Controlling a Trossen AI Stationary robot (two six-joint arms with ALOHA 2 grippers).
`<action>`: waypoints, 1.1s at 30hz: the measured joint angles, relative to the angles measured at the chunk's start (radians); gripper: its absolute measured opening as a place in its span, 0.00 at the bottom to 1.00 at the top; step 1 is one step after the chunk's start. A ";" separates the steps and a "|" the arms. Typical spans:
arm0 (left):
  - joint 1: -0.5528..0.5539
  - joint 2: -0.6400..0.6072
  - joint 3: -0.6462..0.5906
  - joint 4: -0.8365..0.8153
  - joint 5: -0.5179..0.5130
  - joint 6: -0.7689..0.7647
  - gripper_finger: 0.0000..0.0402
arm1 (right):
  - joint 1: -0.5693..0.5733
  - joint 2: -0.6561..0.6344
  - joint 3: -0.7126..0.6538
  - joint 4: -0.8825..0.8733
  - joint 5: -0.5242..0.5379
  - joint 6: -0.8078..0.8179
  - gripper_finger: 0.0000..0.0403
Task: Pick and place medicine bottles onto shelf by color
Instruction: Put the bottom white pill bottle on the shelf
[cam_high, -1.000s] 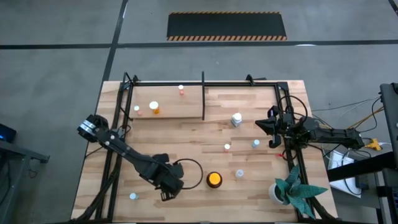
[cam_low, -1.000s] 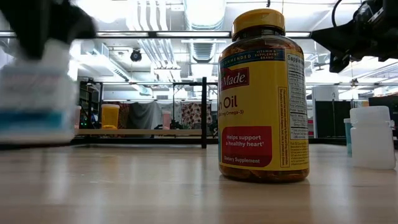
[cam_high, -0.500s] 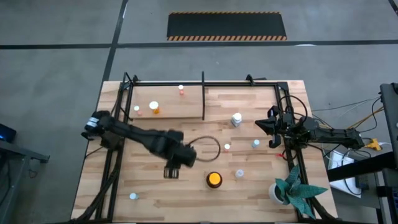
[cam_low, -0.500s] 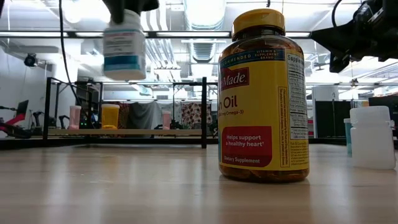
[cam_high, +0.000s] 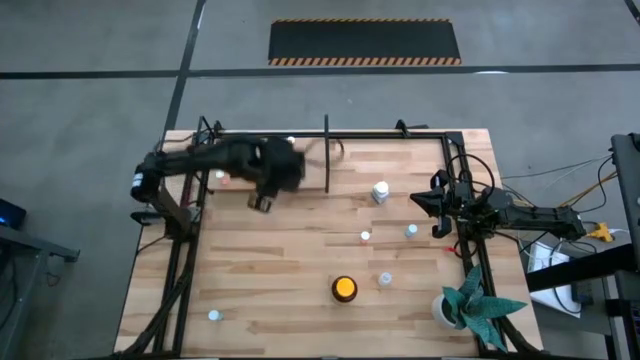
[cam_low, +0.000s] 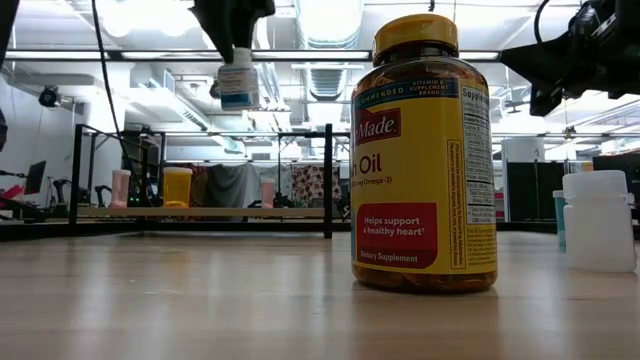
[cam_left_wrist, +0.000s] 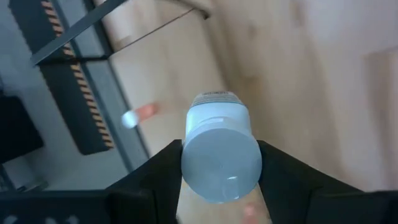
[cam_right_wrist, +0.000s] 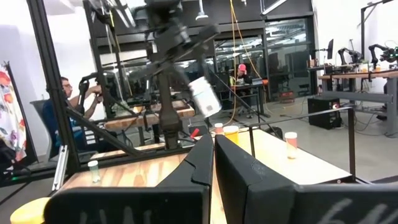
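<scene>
Above the shelf's (cam_high: 300, 176) left half, your left gripper (cam_left_wrist: 221, 163) carries a pale blue bottle (cam_left_wrist: 219, 154) in the air, its fingers (cam_left_wrist: 155, 174) pressed against both sides of the cap end. From the low view, the bottle (cam_low: 238, 84) hangs upright below the gripper, well above the shelf board. From overhead, your left arm (cam_high: 215, 160) reaches from the table's left edge across the shelf frame, with the wrist near the black divider post (cam_high: 327, 155).

On the shelf board's left side stand an orange bottle (cam_high: 249, 176) and a small pink one with a white cap, and on its right side another small pink one with a white cap at the back rail.

On the table (cam_high: 300, 260) in front of the shelf, a white bottle (cam_high: 380, 191) stands just right of the divider. Smaller bottles lie scattered right of centre. The amber jar (cam_low: 424, 155) with its yellow lid stands near the front edge. One small bottle (cam_high: 213, 315) sits alone at the front left.

Your right arm (cam_high: 520, 215) waits at the table's right edge, its gripper (cam_high: 437, 205) fully closed and holding nothing. A green plant (cam_high: 470, 305) stands at the front right corner.
</scene>
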 joint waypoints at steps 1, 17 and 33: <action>0.033 -0.009 0.000 0.003 0.001 0.038 0.41 | 0.000 0.000 0.000 0.000 0.000 0.000 0.02; 0.611 -0.067 -0.166 0.221 0.292 0.400 0.41 | 0.000 0.000 0.000 -0.007 0.000 0.019 0.02; 0.832 -0.068 -0.455 0.406 0.291 0.517 0.41 | 0.000 0.000 0.000 -0.007 0.000 0.031 0.02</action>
